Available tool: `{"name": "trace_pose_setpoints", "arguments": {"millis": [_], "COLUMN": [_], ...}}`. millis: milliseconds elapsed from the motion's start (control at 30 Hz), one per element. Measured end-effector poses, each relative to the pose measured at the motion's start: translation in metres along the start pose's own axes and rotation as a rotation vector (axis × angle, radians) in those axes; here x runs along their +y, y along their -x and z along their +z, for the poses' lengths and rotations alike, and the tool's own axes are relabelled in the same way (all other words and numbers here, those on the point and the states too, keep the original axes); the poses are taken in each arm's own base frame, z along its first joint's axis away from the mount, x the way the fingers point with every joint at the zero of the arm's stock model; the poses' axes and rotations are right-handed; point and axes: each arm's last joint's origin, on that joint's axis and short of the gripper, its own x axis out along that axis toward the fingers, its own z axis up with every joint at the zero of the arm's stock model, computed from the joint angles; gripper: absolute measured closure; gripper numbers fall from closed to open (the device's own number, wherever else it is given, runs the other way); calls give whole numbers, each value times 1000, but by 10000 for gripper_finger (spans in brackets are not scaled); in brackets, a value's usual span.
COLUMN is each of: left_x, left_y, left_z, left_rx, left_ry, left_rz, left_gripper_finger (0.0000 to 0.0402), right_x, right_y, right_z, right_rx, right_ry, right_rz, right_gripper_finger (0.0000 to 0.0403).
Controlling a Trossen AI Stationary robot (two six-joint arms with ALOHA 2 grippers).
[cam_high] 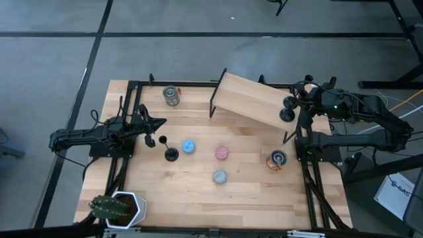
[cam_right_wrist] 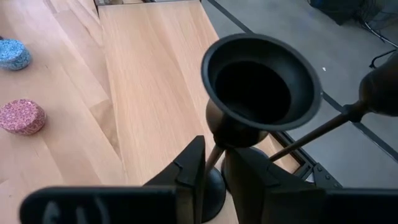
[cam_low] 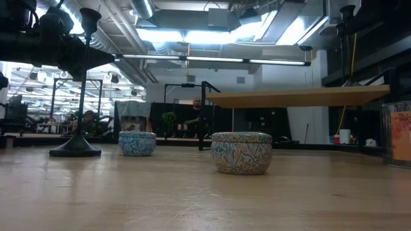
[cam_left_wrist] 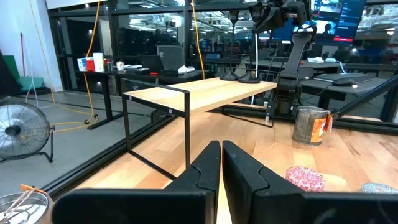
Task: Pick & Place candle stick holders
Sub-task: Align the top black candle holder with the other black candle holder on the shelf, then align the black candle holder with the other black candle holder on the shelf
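Right hand at the raised shelf with two candle holders; left hand shut beside the third.

The right hand (cam_right_wrist: pixel 211 171) sits over the shelf (cam_high: pixel 248 99) end, its fingers slightly parted around the thin stem of a candle holder (cam_right_wrist: pixel 258 81); whether they press the stem is hard to tell. A second candle holder (cam_right_wrist: pixel 379 93) stands just beside it, cut off at the picture edge. The left hand (cam_left_wrist: pixel 221 171) is closed and empty, hovering near the third candle holder (cam_high: pixel 171 154), which stands on the bench (cam_high: pixel 251 192). The high view shows both arms and a metal can (cam_high: pixel 171 96). The low view shows the third holder's base and stem whole, with the patterned sides of two round tins (cam_low: pixel 241 153).
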Motion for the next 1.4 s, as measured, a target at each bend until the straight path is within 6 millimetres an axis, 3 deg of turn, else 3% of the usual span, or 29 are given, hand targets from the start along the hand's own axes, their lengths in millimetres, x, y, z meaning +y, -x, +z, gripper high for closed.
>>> {"name": "trace_pose_setpoints", "arguments": {"millis": [167, 467, 633, 833, 1400], "left_x": [0, 0, 0, 0, 0], "left_y": [0, 0, 0, 0, 0], "left_z": [0, 0, 0, 0, 0], "left_rx": [0, 0, 0, 0, 0], "left_ry": [0, 0, 0, 0, 0], "left_rz": [0, 0, 0, 0, 0], "left_gripper_finger": [389, 393, 393, 389, 391], "right_x": [0, 0, -1, -2, 5], "right_y": [0, 0, 0, 2, 6], "right_z": [0, 0, -6, -17, -27], "right_rx": [0, 4, 65, 186, 406], "right_ry": [-32, -39, -53, -109, -282], "right_rz": [0, 0, 15, 35, 293], "right_gripper_finger": [310, 187, 148, 145, 160]}}
